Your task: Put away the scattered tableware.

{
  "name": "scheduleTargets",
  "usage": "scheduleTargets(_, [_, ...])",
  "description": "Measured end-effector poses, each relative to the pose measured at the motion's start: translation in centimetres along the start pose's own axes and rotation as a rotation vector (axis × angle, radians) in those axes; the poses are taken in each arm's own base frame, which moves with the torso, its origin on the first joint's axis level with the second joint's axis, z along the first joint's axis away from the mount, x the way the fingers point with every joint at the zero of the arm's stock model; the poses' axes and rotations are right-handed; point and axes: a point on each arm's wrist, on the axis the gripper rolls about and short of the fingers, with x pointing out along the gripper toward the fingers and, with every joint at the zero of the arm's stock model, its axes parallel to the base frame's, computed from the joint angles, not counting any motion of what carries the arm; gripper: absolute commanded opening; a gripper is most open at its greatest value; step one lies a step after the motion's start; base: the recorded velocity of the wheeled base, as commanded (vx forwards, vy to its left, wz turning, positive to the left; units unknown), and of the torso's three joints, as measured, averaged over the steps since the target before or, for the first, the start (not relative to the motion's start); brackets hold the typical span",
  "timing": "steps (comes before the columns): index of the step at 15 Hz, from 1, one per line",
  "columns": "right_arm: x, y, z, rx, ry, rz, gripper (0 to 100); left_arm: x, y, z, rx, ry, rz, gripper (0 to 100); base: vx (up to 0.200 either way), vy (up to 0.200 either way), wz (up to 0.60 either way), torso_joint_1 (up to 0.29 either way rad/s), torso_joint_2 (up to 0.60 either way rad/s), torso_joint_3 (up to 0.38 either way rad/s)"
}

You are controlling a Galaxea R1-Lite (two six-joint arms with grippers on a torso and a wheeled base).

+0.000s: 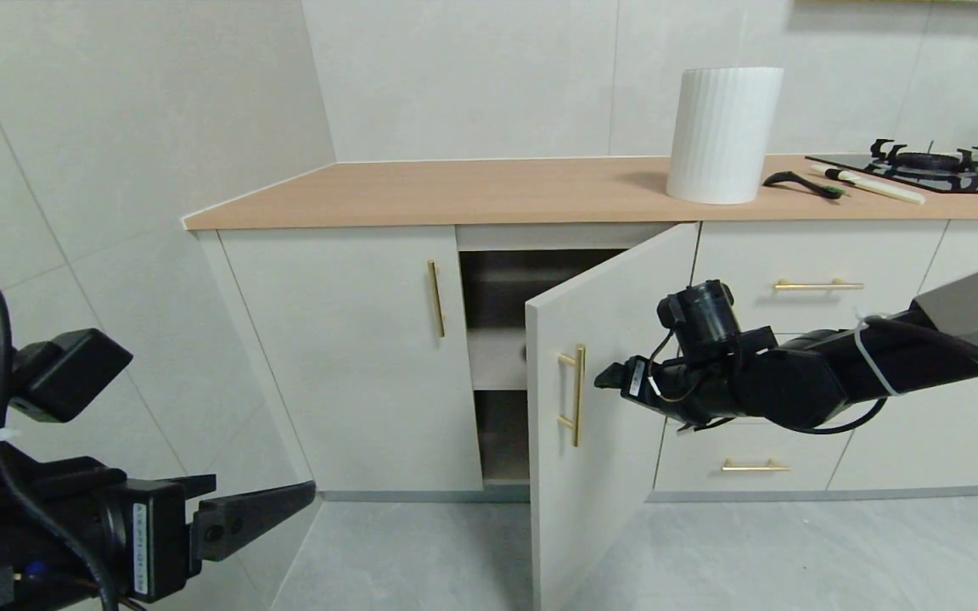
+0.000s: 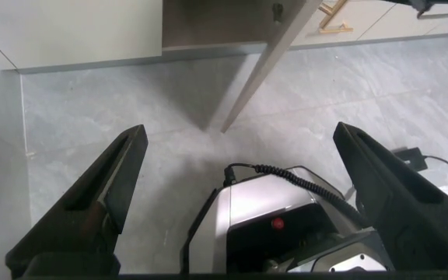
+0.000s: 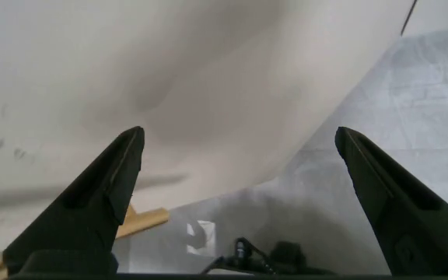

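Your black left gripper [image 2: 239, 140] sits fingers apart; your right gripper [image 1: 604, 378], likewise apart, may bump the half-open white cabinet door [image 1: 612, 501] shut.

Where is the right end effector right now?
In the head view, the right end effector sits right of centre, close beside the gold handle of the open cabinet door, below the wooden countertop.

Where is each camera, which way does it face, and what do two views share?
Head view: on the head, facing forward and down at the counter and open cabinet door; left arm, right arm show.
Left wrist view: on left wrist, facing the floor; left pincer open.
Right wrist view: on right wrist, close to the door; right pincer open.
Shared: head and right wrist views show the door's brass handle.
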Motion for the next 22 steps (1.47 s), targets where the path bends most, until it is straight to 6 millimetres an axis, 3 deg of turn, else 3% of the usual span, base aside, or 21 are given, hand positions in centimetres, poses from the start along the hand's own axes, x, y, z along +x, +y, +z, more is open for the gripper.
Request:
scheduleTargets(8, [2.2,0.4,0.4,0.088,-0.038,-0.025,100,0.0,0.0,0.0,-0.001,-0.001,-0.002,100,0.2,0.0,0.0,0.005,0.0,-0.002])
scheduleTargets(15, [2.5,0.7,0.6,0.125,-0.06,-0.028,100,0.0,0.0,0.0,-0.002,-0.001,0.0,100,0.0,0.0,0.0,0.0,0.0,0.0])
scheduleTargets(22, [4.1,0.9,2.3,0.248,-0.168,-0.059,100,0.0,0.0,0.0,-0.001,0.0,0.0,100,0.0,0.0,0.0,0.0,0.0,0.0])
